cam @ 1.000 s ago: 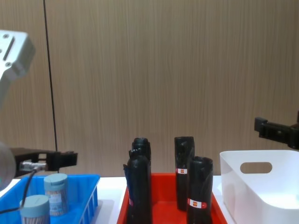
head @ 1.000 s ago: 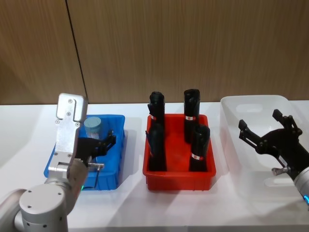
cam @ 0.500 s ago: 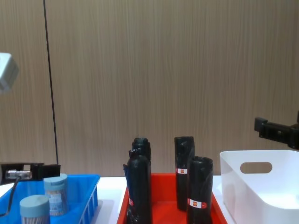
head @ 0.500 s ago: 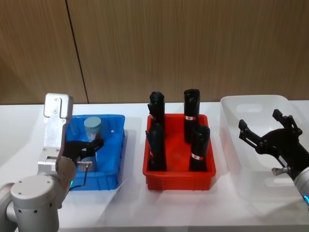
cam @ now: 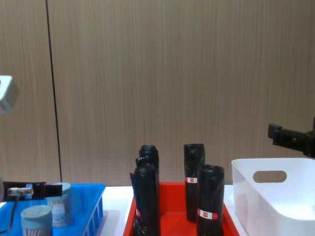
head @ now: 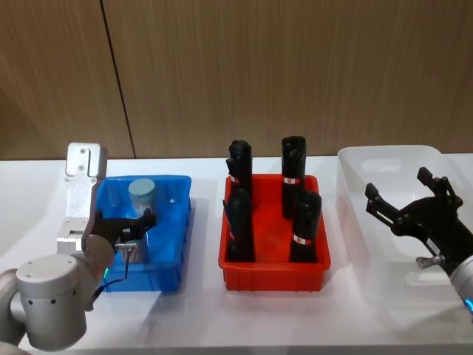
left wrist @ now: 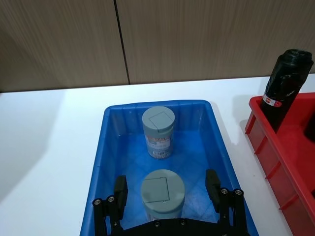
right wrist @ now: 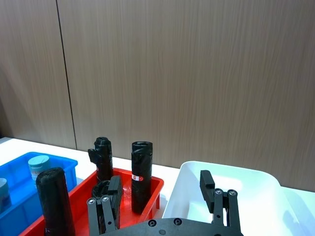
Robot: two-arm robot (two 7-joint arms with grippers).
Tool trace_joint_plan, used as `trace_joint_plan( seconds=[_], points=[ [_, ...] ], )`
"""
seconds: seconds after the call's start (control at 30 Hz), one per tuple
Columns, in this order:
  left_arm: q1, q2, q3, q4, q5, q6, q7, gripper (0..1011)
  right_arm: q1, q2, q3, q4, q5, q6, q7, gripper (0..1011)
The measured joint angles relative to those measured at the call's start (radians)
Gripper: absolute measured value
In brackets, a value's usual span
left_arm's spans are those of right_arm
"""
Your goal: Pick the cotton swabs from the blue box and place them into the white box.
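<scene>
From the head view, the left gripper point(head: 131, 225) hangs low inside the blue box point(head: 168, 180) with its fingers spread wide. The farther cotton swab tub point(head: 141, 194) stands just beyond it. The right gripper point(head: 397, 186) hovers over the white box point(head: 388, 151), equally splayed and holding nothing. Between the two grippers sits a red bin point(head: 273, 275) with four black rolls point(head: 293, 166).

At the left wrist, the fingers point(left wrist: 120, 191) straddle the nearer cotton swab tub point(left wrist: 162, 194), with a gap on each side. There are two tubs in all, clear cylinders with flat, round grey-blue lids. The blue box is smooth plastic with a thick rim.

At the right wrist, the open fingers point(right wrist: 205, 183) stand above the glossy, round-cornered white box, with the matte black rolls off to one side.

Across the chest view, the left gripper sits level with both lids, and the right gripper is above the white box's oval handle cut-out point(cam: 269, 176).
</scene>
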Motion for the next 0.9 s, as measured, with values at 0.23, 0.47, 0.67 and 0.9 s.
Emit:
trace_joint_plan(
  seconds=[0.23,0.47,0.67,0.9],
  points=[
    [-0.036,-0.014,-0.005,0.068,0.002,0.016,-0.039,1004,0.000,0.000,0.000,0.000,0.000,0.000,0.000,1002],
    [-0.069,-0.029,-0.005,0.134,0.013,0.032,-0.081,1004,0.000,0.000,0.000,0.000,0.000,0.000,0.000,1003],
    [-0.095,-0.041,-0.004,0.187,0.024,0.039,-0.114,1004,0.000,0.000,0.000,0.000,0.000,0.000,0.000,1002],
    [-0.117,-0.052,-0.002,0.238,0.035,0.041,-0.142,1004,0.000,0.000,0.000,0.000,0.000,0.000,0.000,1002]
  ],
)
